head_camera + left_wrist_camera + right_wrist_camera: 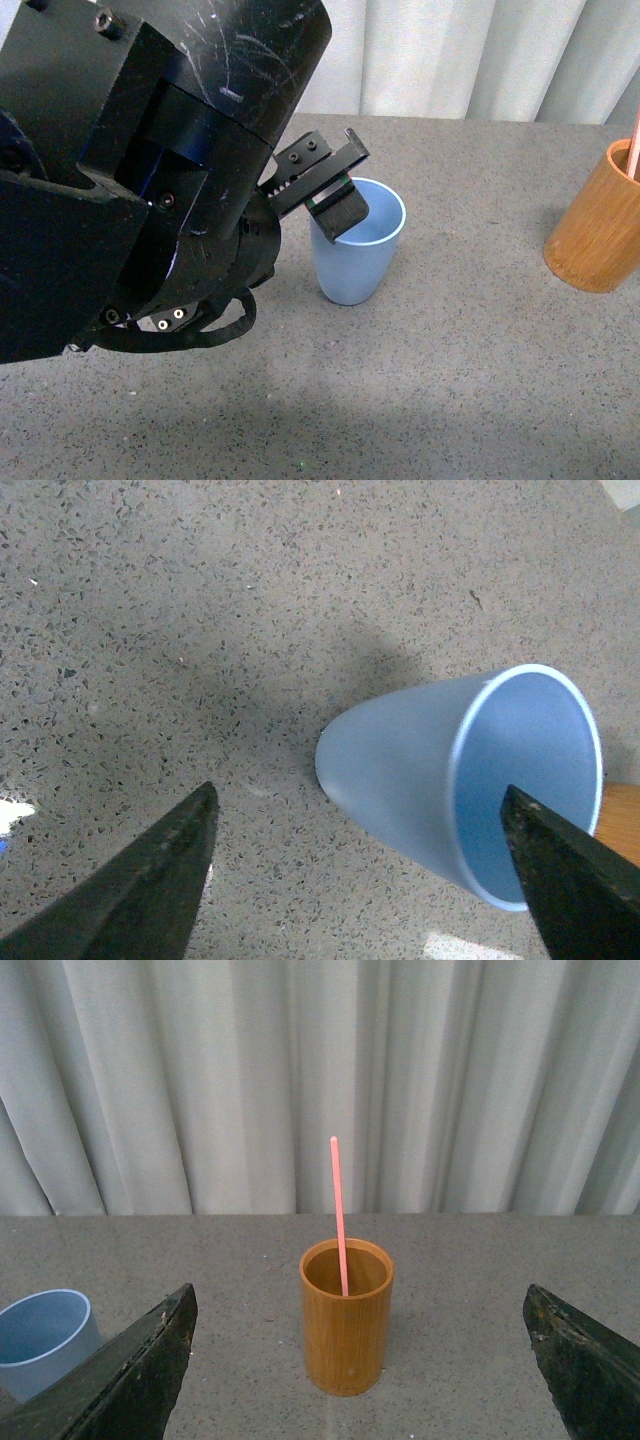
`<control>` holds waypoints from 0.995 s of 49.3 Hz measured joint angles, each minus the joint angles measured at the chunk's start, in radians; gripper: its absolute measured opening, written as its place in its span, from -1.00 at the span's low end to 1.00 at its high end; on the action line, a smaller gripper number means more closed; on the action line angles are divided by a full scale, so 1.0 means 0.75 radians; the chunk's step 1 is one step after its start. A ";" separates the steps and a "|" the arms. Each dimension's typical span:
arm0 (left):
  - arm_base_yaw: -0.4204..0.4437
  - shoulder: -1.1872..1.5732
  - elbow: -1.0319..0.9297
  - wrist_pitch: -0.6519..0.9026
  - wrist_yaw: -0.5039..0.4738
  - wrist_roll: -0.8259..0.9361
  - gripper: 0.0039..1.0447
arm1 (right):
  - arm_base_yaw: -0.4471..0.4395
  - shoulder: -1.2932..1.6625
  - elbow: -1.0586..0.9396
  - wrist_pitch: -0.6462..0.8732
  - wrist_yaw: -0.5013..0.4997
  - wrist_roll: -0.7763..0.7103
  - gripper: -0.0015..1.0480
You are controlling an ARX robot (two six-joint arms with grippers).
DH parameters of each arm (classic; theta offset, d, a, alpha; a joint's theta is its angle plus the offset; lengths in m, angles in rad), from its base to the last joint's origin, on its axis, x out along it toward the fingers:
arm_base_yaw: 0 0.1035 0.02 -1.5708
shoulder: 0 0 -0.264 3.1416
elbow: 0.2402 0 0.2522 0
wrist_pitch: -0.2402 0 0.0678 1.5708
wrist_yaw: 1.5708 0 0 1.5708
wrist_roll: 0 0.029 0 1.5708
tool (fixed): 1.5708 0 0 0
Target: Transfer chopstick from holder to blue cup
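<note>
Nearest the front camera: the left arm [130, 180], big and black, fills the left side of the view. The left pincer [360, 790] is spread wide and holds nothing. The blue cup [450, 780] shows between its two fingers in the wrist view. From the front, one finger overlaps the cup's near rim; whether it touches, cannot tell.

The cup stands upright on the grey speckled desk [480, 380], empty inside, towards the middle.

The right pincer [358, 1290] is also wide open and empty. It sits high, facing the holder [346, 1330], well apart from it.

The holder stands upright at the right edge of the front view, well apart from the cup. The chopstick [338, 1215] stands inside it, lower end hidden, leaning slightly, with a good length clear above the rim. Transfer not yet begun.

Farthest: a pale pleated curtain [200, 1080] behind the desk.

Handling, as a judgement:
- The stick looks light, stiff and very thin, with a smooth finish that is probably slippery.
- It needs a near-full close, squarely across the shaft, or it may roll or pivot between the pads.
- The best hold is on the exposed length a little above the holder's rim, leaving the lower part free to enter the cup.
- Lift straight up to clear the wall.
- The cup looks light, and a long stick leaning on its rim could tip it.
</note>
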State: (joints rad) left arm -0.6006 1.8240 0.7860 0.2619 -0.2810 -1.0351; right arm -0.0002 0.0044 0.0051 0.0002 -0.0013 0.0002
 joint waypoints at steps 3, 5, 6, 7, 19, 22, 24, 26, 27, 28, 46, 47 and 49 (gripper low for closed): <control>0.007 -0.014 -0.001 -0.004 0.001 0.005 0.76 | 0.000 0.000 0.000 0.000 0.000 0.000 0.82; 0.020 -0.037 -0.001 -0.012 0.004 0.017 0.91 | 0.000 0.000 0.000 0.000 0.000 0.000 0.82; 0.026 -0.046 -0.002 -0.019 0.002 0.022 0.91 | 0.000 0.000 0.000 0.000 0.000 0.000 0.82; 0.034 -0.055 -0.002 -0.024 -0.001 0.030 0.89 | 0.000 0.000 0.000 0.000 0.000 0.000 0.82; 0.128 -0.085 -0.151 0.324 -0.145 0.282 0.71 | 0.000 0.000 0.000 0.000 0.000 0.000 0.82; 0.204 -0.074 -0.387 0.905 -0.155 0.700 0.44 | 0.000 0.000 0.000 0.000 -0.002 0.000 0.82; 0.261 -0.106 -0.493 1.121 -0.114 0.862 0.30 | 0.000 0.000 0.000 0.000 0.003 0.001 0.82; 0.345 -0.183 -0.600 1.320 -0.037 1.062 0.13 | 0.000 0.000 0.000 0.000 0.002 0.000 0.82; 0.398 -0.236 -0.650 1.398 0.009 1.137 0.02 | 0.000 0.000 0.000 0.000 0.002 0.001 0.82; 0.434 -0.273 -0.681 1.432 0.042 1.167 -0.05 | 0.000 0.000 0.000 0.000 0.002 0.001 0.82; 0.797 -0.786 -0.998 1.182 0.370 1.351 -0.93 | 0.000 0.000 0.000 0.000 -0.001 0.000 0.82; 0.797 -0.851 -1.000 1.113 0.373 1.353 -0.93 | 0.000 0.000 0.000 0.000 0.000 0.000 0.82; 0.797 -0.966 -1.002 0.991 0.375 1.356 -0.93 | 0.000 0.000 0.000 0.000 0.000 0.000 0.82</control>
State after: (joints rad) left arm -0.0029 1.0996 0.0349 1.0050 0.0006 -0.0181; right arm -0.0002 0.0044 0.0051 0.0002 -0.0013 0.0002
